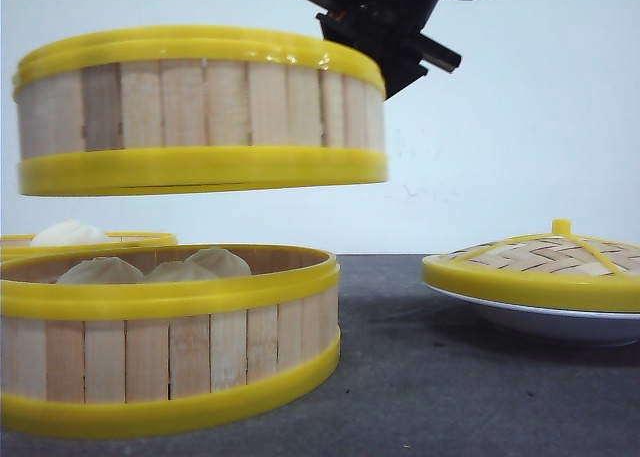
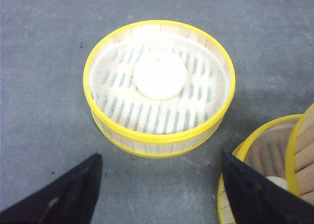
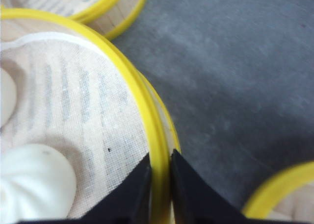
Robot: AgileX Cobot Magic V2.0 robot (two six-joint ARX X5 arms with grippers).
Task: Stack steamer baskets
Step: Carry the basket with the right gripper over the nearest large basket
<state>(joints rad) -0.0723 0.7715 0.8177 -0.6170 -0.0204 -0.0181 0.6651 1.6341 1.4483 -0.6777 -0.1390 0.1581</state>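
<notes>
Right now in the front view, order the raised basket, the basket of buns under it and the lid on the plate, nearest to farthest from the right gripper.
1. Raised basket, held by the right gripper.
2. Basket of buns, directly below.
3. Lid, far right on the plate.

Bright yellow rims are seen top and bottom on the raised steamer basket (image 1: 200,112) in the upper left of the front view, with pale beige vertical slats between them. The same yellow bands and pale slats are shown on the lower basket (image 1: 170,347) at the lower left, where off-white buns (image 1: 150,269) are held. In the left wrist view, a third basket (image 2: 159,89) is lined with white gauze striped by dark slots, around a cream bun (image 2: 160,74). A tan woven lid (image 1: 545,262) edged in yellow is set on a white plate (image 1: 560,322) at the right. The table (image 1: 450,397) is dark grey, the grippers black.
</notes>
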